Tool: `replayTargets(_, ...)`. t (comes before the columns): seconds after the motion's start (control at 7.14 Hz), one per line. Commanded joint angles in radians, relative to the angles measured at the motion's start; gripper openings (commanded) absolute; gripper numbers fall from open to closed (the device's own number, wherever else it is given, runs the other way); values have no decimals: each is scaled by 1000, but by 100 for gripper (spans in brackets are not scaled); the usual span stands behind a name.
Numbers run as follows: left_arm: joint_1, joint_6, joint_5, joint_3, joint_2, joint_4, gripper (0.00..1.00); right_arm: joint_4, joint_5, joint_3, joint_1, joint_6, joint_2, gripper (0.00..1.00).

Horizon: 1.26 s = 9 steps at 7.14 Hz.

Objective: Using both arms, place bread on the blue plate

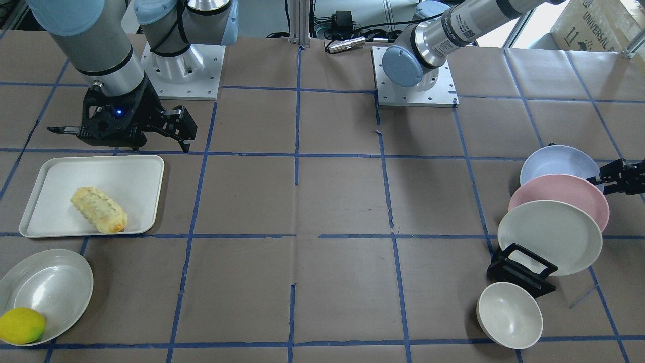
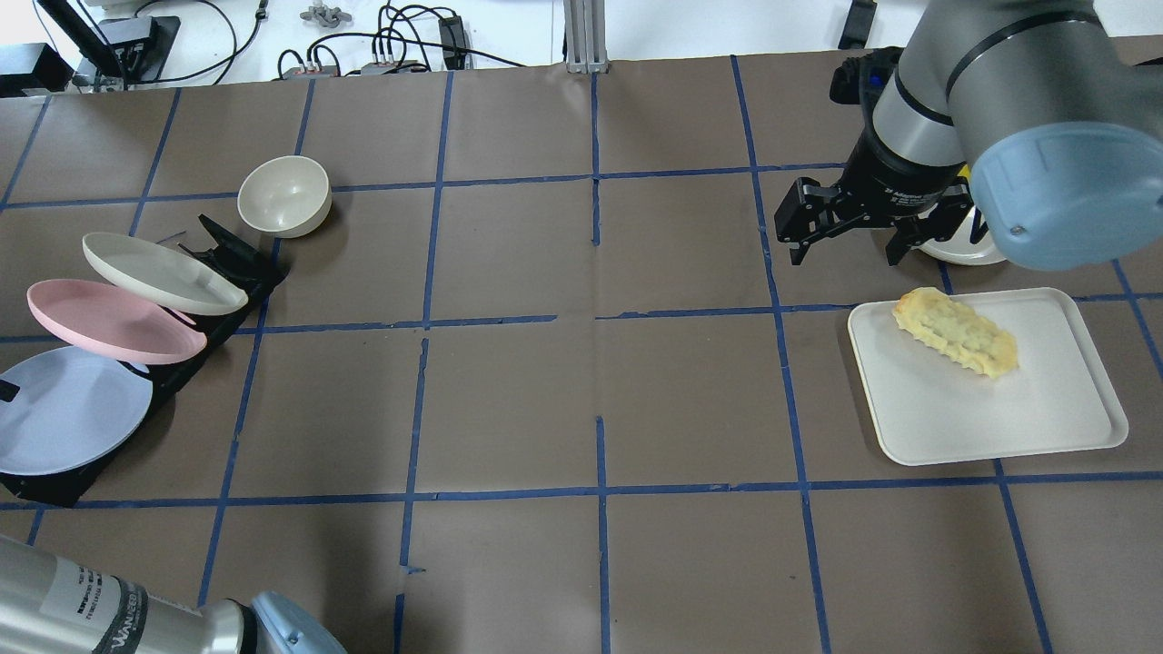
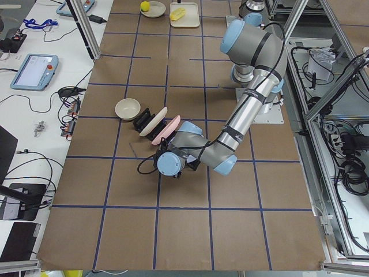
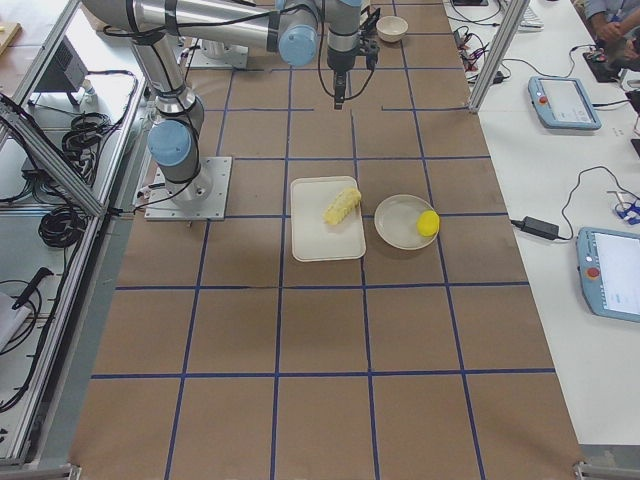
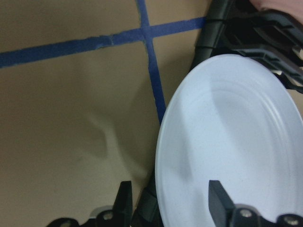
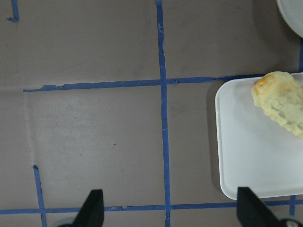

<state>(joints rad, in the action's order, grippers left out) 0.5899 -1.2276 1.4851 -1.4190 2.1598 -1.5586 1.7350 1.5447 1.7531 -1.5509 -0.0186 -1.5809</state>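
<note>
The bread (image 1: 98, 209) lies on a white tray (image 1: 131, 174) on my right side; it also shows in the overhead view (image 2: 954, 331) and the right wrist view (image 6: 279, 101). My right gripper (image 1: 123, 143) is open and empty, hovering beside the tray's edge, apart from the bread. The blue plate (image 1: 554, 161) leans in a black rack (image 1: 519, 272). My left gripper (image 5: 168, 189) is open, with its jaws on either side of the blue plate's (image 5: 236, 142) rim. It also shows at the front view's right edge (image 1: 599, 182).
A pink plate (image 1: 559, 194) and a cream plate (image 1: 549, 237) lean in the same rack in front of the blue one. A cream bowl (image 1: 509, 315) sits beside the rack. A white dish (image 1: 50, 282) holds a lemon (image 1: 22, 325) near the tray.
</note>
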Motion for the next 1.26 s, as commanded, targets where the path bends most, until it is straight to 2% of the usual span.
replayTargets(0.0,-1,0,3,-1,2,-3,36,0,0,-1,0,0,-1,100)
replayTargets(0.28,-1,0,6,0,0,-4,29,0,0,0,0,0,1,100)
replayTargets(0.84,1,28,26,20,-9,-14,8,0,0,0,0,0,1,100)
replayTargets(1.12,2,28,44,28,-21,-11,2,2,0,0,0,0,1,100)
